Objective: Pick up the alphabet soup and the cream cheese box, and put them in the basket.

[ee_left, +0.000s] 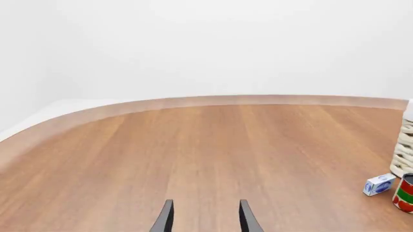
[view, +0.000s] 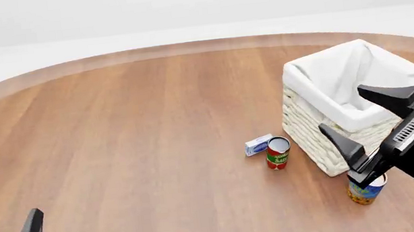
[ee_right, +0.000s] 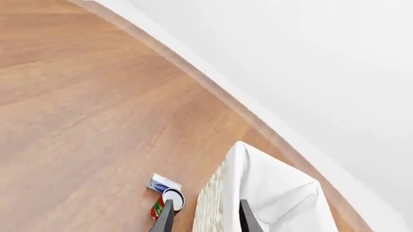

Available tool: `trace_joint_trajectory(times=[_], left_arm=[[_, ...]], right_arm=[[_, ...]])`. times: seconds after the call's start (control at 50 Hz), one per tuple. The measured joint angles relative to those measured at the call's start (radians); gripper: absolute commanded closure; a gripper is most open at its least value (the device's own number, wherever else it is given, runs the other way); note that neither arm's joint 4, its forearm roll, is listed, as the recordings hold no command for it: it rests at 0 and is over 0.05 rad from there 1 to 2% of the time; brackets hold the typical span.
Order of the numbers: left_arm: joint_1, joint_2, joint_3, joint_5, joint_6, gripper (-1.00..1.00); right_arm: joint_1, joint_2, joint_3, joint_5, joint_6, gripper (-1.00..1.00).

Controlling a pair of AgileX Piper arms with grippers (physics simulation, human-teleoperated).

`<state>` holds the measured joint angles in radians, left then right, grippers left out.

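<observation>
The alphabet soup (view: 366,189) stands on the table at the basket's near corner, partly hidden behind my right gripper (view: 340,109). That gripper hangs open above the basket's near-left side, holding nothing. The cream cheese box (view: 258,144) lies left of the basket (view: 305,129), next to a red-and-green can. My left gripper (view: 9,215) is open and empty, low at the table's near left, far from everything. The left wrist view shows the left gripper (ee_left: 206,202), the box (ee_left: 378,184) and the basket's wicker edge (ee_left: 405,150). The right wrist view shows the right gripper (ee_right: 206,203), the box (ee_right: 164,184) and the basket (ee_right: 233,169).
The red-and-green can (view: 278,152) stands upright between the cream cheese box and the basket's wall, also seen as the can (ee_left: 405,194) and the can (ee_right: 173,197). The round wooden table (view: 132,135) stretches bare to the left and far side.
</observation>
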<state>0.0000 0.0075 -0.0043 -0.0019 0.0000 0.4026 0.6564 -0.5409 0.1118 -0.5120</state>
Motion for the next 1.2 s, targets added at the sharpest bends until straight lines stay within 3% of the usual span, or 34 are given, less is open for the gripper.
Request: trace_joint_trajectory(times=[0.38, 0.94, 1.2], left_arm=[[0.0, 0.0, 0.0, 0.0, 0.0, -1.0], [0.0, 0.0, 0.0, 0.0, 0.0, -1.0], [0.0, 0.0, 0.0, 0.0, 0.0, -1.0]], right_arm=[[0.061, 0.061, -0.023, 0.013, -0.138, -1.0], [0.089, 0.104, -0.025, 0.005, -0.199, -1.0], [0.123, 0.161, -0.056, 0.023, -0.316, -1.0]])
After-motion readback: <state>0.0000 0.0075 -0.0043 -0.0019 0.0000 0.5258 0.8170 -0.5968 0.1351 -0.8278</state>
